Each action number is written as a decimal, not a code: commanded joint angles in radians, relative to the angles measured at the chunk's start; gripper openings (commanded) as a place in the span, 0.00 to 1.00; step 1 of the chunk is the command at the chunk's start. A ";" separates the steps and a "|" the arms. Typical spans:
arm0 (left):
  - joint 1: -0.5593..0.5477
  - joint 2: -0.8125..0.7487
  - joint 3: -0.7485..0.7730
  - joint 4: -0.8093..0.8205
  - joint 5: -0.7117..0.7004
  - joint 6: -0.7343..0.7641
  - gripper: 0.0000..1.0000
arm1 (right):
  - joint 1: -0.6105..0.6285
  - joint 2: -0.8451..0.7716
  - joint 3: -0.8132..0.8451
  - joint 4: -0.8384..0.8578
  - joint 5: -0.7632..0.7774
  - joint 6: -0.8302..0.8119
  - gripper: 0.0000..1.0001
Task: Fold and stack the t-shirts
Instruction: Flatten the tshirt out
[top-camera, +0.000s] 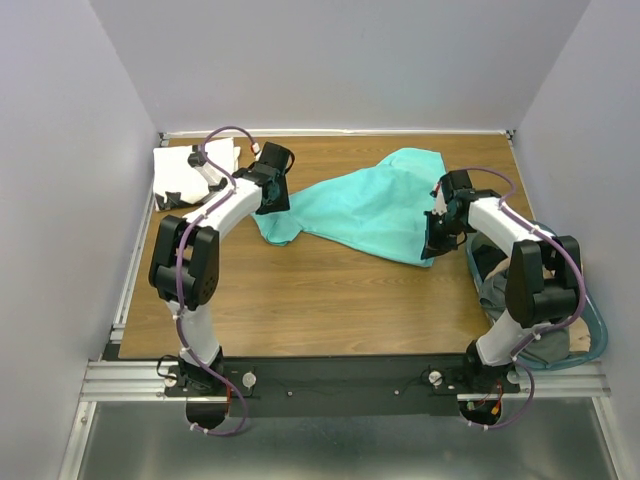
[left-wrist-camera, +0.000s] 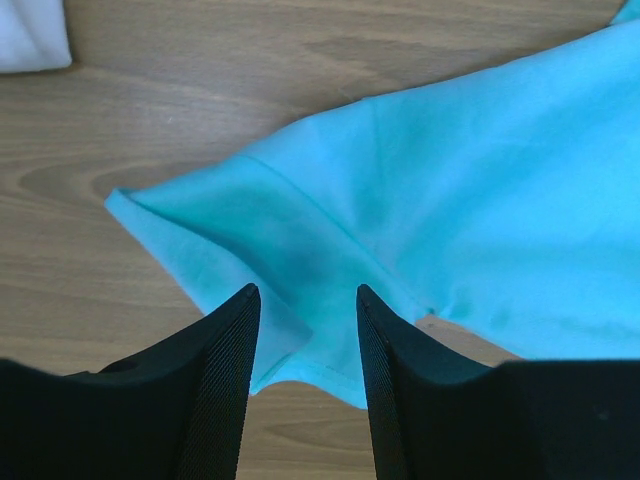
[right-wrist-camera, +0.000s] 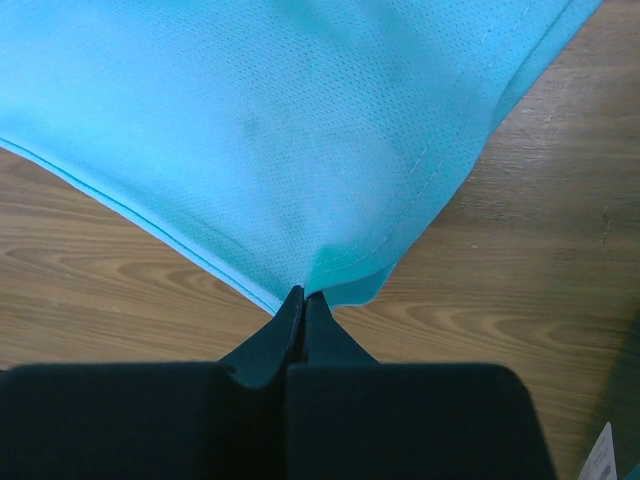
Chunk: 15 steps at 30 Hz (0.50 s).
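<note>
A turquoise t-shirt (top-camera: 372, 205) lies spread and rumpled across the back middle of the wooden table. My left gripper (top-camera: 272, 196) hovers over its left sleeve (left-wrist-camera: 250, 220), open, with the cloth showing between the fingers (left-wrist-camera: 240, 330) but not pinched. My right gripper (top-camera: 436, 243) is shut on the hem corner (right-wrist-camera: 350, 270) of the turquoise shirt at its right end. The corner is lifted slightly off the wood. A white t-shirt (top-camera: 188, 172) with black marks sits folded at the back left corner; in the left wrist view an edge of this white t-shirt (left-wrist-camera: 30, 35) shows.
A round basket with a teal rim (top-camera: 598, 330) stands at the right table edge beside my right arm, with grey and dark cloth (top-camera: 497, 290) in it. Grey walls close in the table on three sides. Bare wood (top-camera: 320, 300) lies in front of the turquoise shirt.
</note>
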 joint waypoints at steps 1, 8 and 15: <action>0.002 -0.054 -0.035 -0.047 -0.063 -0.003 0.52 | -0.009 -0.004 -0.005 0.009 -0.028 0.014 0.00; -0.009 -0.010 -0.032 -0.044 -0.043 0.008 0.52 | -0.009 0.011 0.023 0.007 -0.045 0.006 0.00; -0.012 0.015 -0.031 -0.045 -0.048 0.018 0.49 | -0.009 0.011 0.018 0.007 -0.054 0.004 0.00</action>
